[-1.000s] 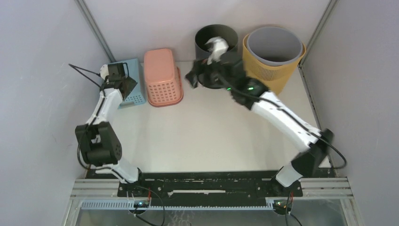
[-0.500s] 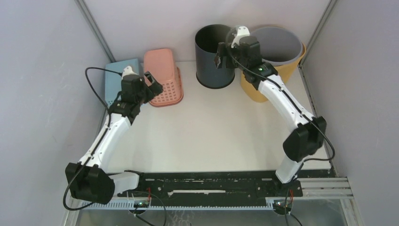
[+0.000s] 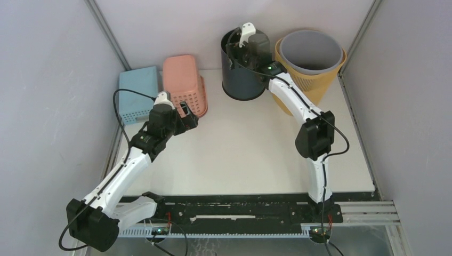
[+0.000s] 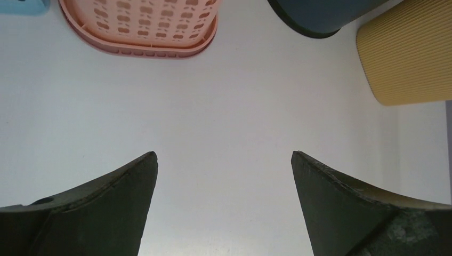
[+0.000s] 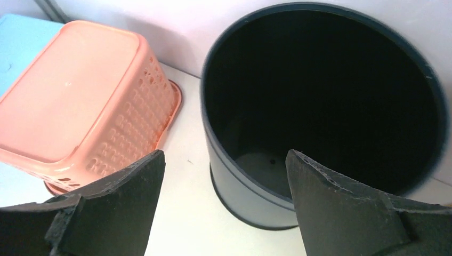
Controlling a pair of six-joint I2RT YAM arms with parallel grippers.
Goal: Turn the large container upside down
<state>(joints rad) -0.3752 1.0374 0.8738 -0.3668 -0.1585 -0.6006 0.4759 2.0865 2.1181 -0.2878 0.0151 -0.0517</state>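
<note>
A tall dark round bin [image 3: 242,85] stands upright, mouth up, at the back of the table. Beside it on the right stands a wider yellow ribbed bin [image 3: 314,85] with a grey liner [image 3: 311,50], also mouth up. My right gripper [image 3: 240,50] is open above the dark bin's mouth. In the right wrist view the right gripper [image 5: 224,160] hangs over the near left rim of the dark bin [image 5: 250,181], holding nothing. My left gripper [image 3: 189,114] is open and empty over the table, in front of the pink basket; it also shows in the left wrist view [image 4: 224,160].
A pink basket [image 3: 183,85] and a blue basket [image 3: 137,88] lie upside down at the back left. The left wrist view shows the pink basket [image 4: 138,26], the dark bin's base [image 4: 320,13] and the yellow bin [image 4: 408,58]. Walls close in on three sides.
My right gripper has swung from in front of the dark bin back and down to above its mouth. My left gripper has moved from the blue basket forward and right, to in front of the pink basket.
</note>
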